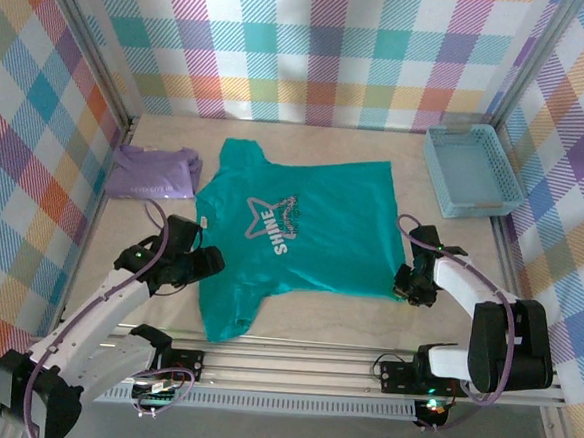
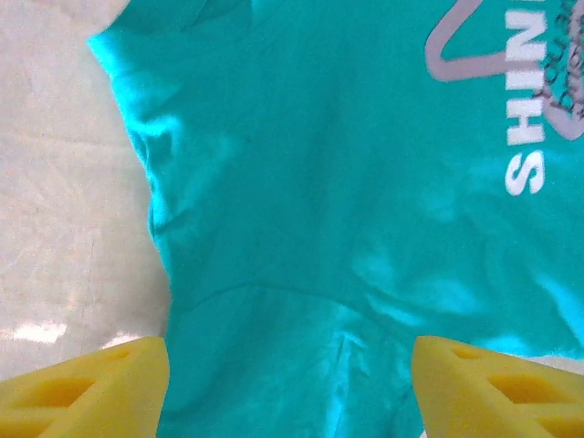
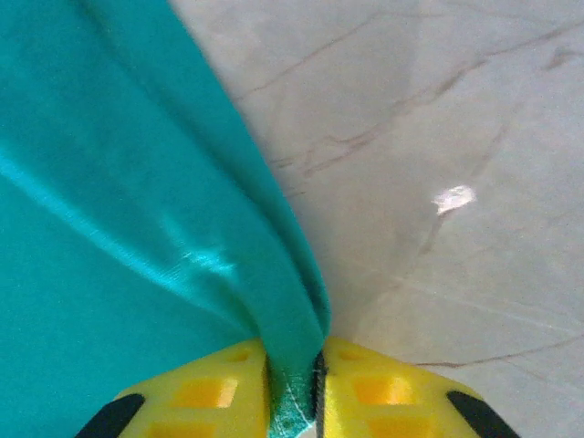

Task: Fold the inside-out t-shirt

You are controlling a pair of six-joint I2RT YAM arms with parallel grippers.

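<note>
Here, the right fingers pinch the t-shirt at its edge, while the left fingers stand wide over it.

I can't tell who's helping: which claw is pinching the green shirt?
The right claw, shut on the edge of the t-shirt; the left claw hangs open above the fabric.

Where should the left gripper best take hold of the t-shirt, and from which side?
Probably the near sleeve, at its shoulder edge, coming down from its table side. The t-shirt lies flat, so only an edge gives the open left gripper fabric to pinch; the right gripper pinches the near hem corner.
</note>
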